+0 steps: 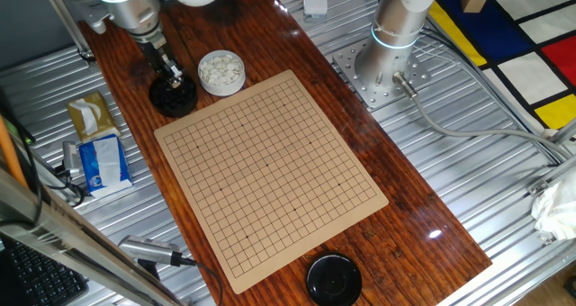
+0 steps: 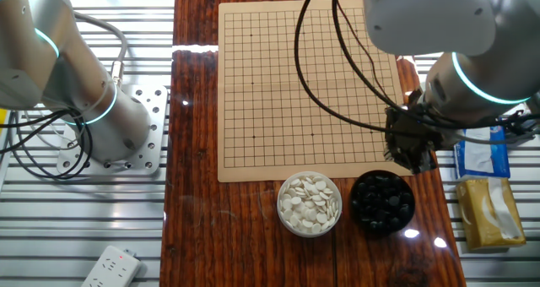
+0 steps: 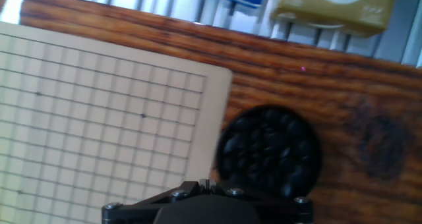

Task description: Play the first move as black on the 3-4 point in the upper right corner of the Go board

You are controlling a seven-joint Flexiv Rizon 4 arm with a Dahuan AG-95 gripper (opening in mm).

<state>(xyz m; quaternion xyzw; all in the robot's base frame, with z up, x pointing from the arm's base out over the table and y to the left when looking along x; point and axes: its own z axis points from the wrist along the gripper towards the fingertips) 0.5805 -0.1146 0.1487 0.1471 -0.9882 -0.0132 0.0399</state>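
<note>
A wooden desk [image 1: 423, 225] is carrying a tan Go board [image 1: 270, 166] with a bare black grid; no stone is lying on any crossing.

In one fixed view, the arm is reaching down at the board's 11 o'clock corner, and the pincer [image 1: 173, 79] is hanging directly over a bowl of black stones [image 1: 173, 99], partly hiding it. A bowl of white stones [image 1: 220, 72] is sitting just beside it, toward 3 o'clock. A shut black bowl lid [image 1: 334, 279] is resting near the board's 5 o'clock corner.

In the other fixed view, both bowls are sitting side by side past the board's 6 o'clock edge, the white one [image 2: 310, 203] at 9 o'clock of the black one [image 2: 382, 202]. The pincer [image 2: 413, 148] is hovering at the black bowl's 1 o'clock side.

In the hand view, the black stones [image 3: 269, 151] are filling their bowl just off the board's [image 3: 99, 118] corner. The fingertips are closed together, but I cannot tell whether they are holding a stone.

A yellow tissue pack [image 2: 489, 211] and a blue packet [image 2: 483, 152] are lying off the desk nearby.
</note>
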